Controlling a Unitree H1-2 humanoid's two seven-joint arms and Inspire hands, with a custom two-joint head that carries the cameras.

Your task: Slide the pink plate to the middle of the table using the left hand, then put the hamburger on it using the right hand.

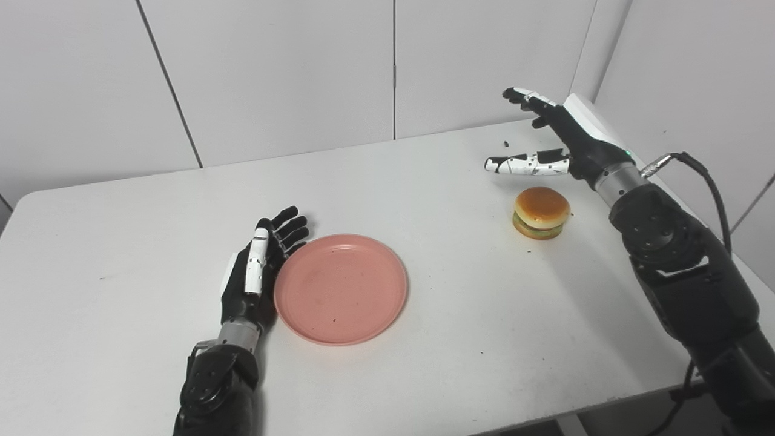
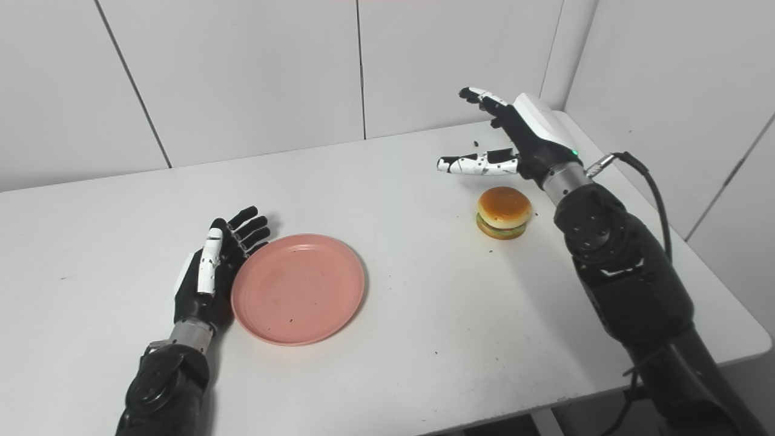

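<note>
Resting my left hand [image 1: 254,272] edge-on against the left rim of the pink plate [image 1: 341,289], I keep its fingers open and slightly spread, holding nothing; the plate lies flat on the white table [image 1: 424,200], a little left of centre. My right hand [image 1: 557,136] hangs above and just behind the hamburger [image 1: 541,212], fingers spread wide from the thumb, empty. The hamburger sits upright on the table's right side, well apart from the plate. I judge the plate light, stiff and likely plastic, smooth enough to slide under a sideways push at the rim rather than a pinch. The hamburger looks like a toy, light and probably firm, with a glossy bun that could slip; I would take it across the middle, thumb on one side and fingers on the other, over the filling line. No brand, label or writing is readable on the plate, the hamburger or either hand.
</note>
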